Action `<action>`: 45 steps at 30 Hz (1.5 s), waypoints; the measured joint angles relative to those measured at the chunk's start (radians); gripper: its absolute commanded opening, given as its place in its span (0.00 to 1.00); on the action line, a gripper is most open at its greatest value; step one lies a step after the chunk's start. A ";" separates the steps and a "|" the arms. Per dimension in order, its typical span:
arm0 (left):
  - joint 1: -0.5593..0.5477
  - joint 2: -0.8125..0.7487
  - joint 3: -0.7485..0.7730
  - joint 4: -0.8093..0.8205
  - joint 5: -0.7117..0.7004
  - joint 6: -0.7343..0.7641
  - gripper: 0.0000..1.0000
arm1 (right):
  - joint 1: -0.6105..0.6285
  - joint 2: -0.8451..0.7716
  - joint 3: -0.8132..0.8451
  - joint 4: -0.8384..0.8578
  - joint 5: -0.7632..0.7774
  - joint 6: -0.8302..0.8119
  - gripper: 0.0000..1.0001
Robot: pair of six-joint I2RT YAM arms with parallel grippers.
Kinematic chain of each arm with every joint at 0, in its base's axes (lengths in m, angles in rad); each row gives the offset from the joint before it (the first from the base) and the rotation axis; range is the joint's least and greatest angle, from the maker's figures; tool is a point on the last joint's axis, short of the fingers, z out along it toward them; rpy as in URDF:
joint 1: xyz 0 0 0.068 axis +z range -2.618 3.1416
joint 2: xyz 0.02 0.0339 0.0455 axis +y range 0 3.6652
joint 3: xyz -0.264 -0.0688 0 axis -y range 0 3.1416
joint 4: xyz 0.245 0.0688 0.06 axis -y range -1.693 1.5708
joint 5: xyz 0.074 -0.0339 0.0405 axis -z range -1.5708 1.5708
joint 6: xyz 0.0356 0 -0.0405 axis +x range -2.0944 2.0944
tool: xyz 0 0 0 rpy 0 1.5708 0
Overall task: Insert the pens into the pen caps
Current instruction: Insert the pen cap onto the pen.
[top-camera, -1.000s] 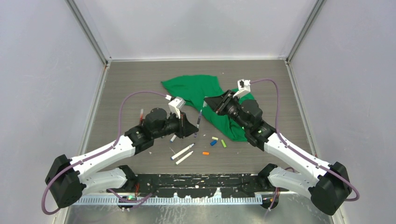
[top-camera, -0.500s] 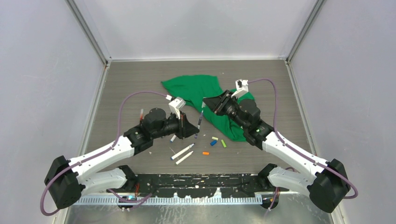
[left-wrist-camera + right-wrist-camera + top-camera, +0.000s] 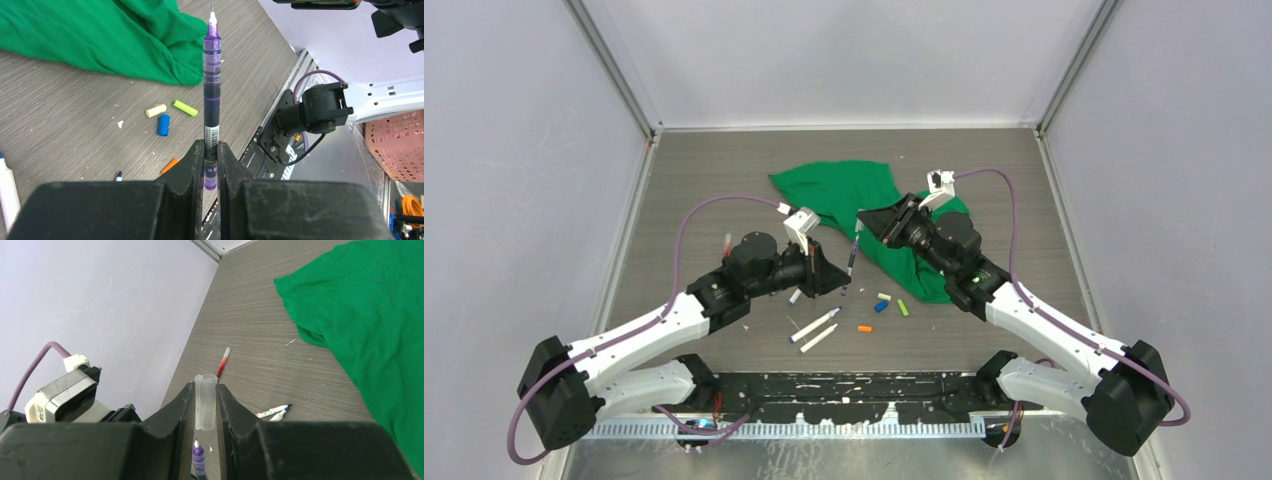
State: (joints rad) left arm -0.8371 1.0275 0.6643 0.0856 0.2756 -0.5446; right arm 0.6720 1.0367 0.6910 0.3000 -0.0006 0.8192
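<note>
Pen [image 3: 211,90] (purple, white tip) in left tool [image 3: 211,148], clear cap [image 3: 205,407] in right tool [image 3: 205,386].

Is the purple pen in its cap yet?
Out. The tip of the purple pen is bare, just short of the clear cap in the right gripper.

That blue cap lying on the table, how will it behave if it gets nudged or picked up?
The blue cap lies on its side and looks round, so a nudge would probably roll it. It is tiny, so likely light and easily flicked. Its smooth-looking plastic might slip in a loose pinch.
</note>
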 measured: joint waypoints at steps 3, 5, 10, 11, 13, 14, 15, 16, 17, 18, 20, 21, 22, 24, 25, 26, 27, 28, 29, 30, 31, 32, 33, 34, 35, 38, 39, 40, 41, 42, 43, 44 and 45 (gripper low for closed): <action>0.000 0.002 0.000 0.000 0.000 -0.003 0.05 | 0.000 0.000 0.000 0.000 -0.004 0.000 0.15; 0.000 0.003 0.000 0.000 0.000 -0.009 0.05 | 0.000 0.000 0.000 0.000 -0.007 0.000 0.15; 0.000 0.003 0.000 0.000 -0.003 -0.016 0.05 | 0.000 0.000 0.000 0.000 -0.013 0.000 0.15; 0.000 0.003 0.000 0.000 -0.004 -0.016 0.05 | 0.000 0.000 0.000 0.000 -0.013 0.000 0.15; 0.000 0.003 0.000 0.000 -0.007 -0.017 0.05 | 0.000 0.000 0.000 0.000 -0.016 0.000 0.15; 0.000 0.003 0.000 0.000 -0.010 -0.017 0.05 | 0.000 0.000 0.000 0.000 -0.017 0.001 0.15; 0.000 0.003 0.000 0.000 -0.011 -0.017 0.05 | 0.000 0.000 0.000 0.000 -0.019 0.001 0.15; 0.000 0.003 0.000 0.000 -0.011 -0.017 0.05 | 0.000 0.000 0.000 0.000 -0.019 0.001 0.15; 0.000 0.003 0.000 0.000 -0.011 -0.017 0.05 | 0.000 0.000 0.000 0.000 -0.020 0.001 0.15; 0.000 0.003 0.000 0.000 -0.011 -0.017 0.05 | 0.000 0.000 0.000 0.000 -0.020 0.001 0.15; 0.000 0.003 0.000 0.000 -0.014 -0.017 0.05 | 0.000 0.000 0.000 0.000 -0.022 0.001 0.15; 0.000 0.003 0.000 0.000 -0.015 -0.017 0.04 | 0.000 0.000 0.000 0.000 -0.024 0.001 0.15; 0.000 0.003 0.000 0.000 -0.017 -0.017 0.04 | 0.000 0.000 0.000 0.000 -0.026 0.001 0.15; 0.000 0.003 0.000 0.000 -0.019 -0.017 0.04 | 0.000 0.000 0.000 0.000 -0.027 0.001 0.15; 0.000 0.003 0.000 0.000 -0.019 -0.018 0.04 | 0.000 0.000 0.000 0.000 -0.028 0.001 0.15; 0.000 0.003 0.000 0.000 -0.019 -0.018 0.04 | 0.000 0.000 0.000 0.000 -0.028 0.001 0.15; 0.000 0.003 0.000 0.000 -0.019 -0.018 0.04 | 0.000 0.000 0.000 0.000 -0.028 0.001 0.15; 0.000 0.005 0.000 0.000 -0.020 -0.018 0.04 | 0.000 0.000 0.000 0.000 -0.028 0.001 0.15; 0.000 0.005 0.000 0.000 -0.021 -0.018 0.04 | 0.000 0.000 0.000 0.000 -0.029 0.001 0.15; 0.000 0.006 0.000 0.000 -0.022 -0.018 0.04 | 0.000 0.000 0.000 0.000 -0.029 0.001 0.15; 0.000 0.008 0.001 0.000 -0.023 -0.019 0.04 | 0.000 0.000 0.000 0.000 -0.029 0.001 0.15; 0.000 0.010 0.001 0.000 -0.023 -0.020 0.04 | 0.000 0.000 0.000 0.000 -0.029 0.001 0.15; 0.000 0.011 0.001 0.000 -0.025 -0.021 0.04 | 0.000 -0.001 0.000 0.000 -0.029 0.001 0.15; 0.000 0.012 0.001 0.000 -0.026 -0.021 0.04 | 0.000 -0.001 0.000 0.000 -0.029 0.001 0.15; 0.000 0.013 0.001 0.000 -0.027 -0.021 0.04 | 0.000 -0.002 0.000 0.000 -0.030 0.001 0.15; 0.000 0.014 0.001 0.000 -0.029 -0.022 0.04 | 0.000 -0.005 0.000 0.000 -0.032 0.001 0.15; 0.000 0.014 0.001 0.000 -0.029 -0.023 0.04 | 0.000 -0.005 0.000 0.000 -0.034 0.001 0.15; 0.000 0.014 0.001 0.000 -0.030 -0.024 0.04 | 0.000 -0.005 0.000 0.000 -0.035 0.001 0.15; 0.000 0.014 0.001 0.000 -0.030 -0.024 0.04 | 0.000 -0.005 0.000 0.000 -0.035 0.001 0.15; 0.000 0.014 0.001 0.000 -0.030 -0.024 0.04 | 0.000 -0.005 0.000 0.000 -0.036 0.001 0.15; 0.000 0.014 0.002 0.000 -0.029 -0.024 0.04 | 0.000 -0.005 0.000 0.000 -0.036 0.001 0.15; 0.000 0.014 0.002 0.000 -0.029 -0.024 0.04 | 0.000 -0.005 0.000 0.000 -0.037 0.001 0.15; 0.000 0.014 0.003 0.001 -0.028 -0.024 0.04 | 0.000 -0.005 0.000 0.000 -0.037 0.001 0.15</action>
State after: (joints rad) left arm -0.8375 1.0412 0.6670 0.0864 0.2478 -0.5686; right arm 0.6724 1.0321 0.6907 0.3000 -0.0376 0.8204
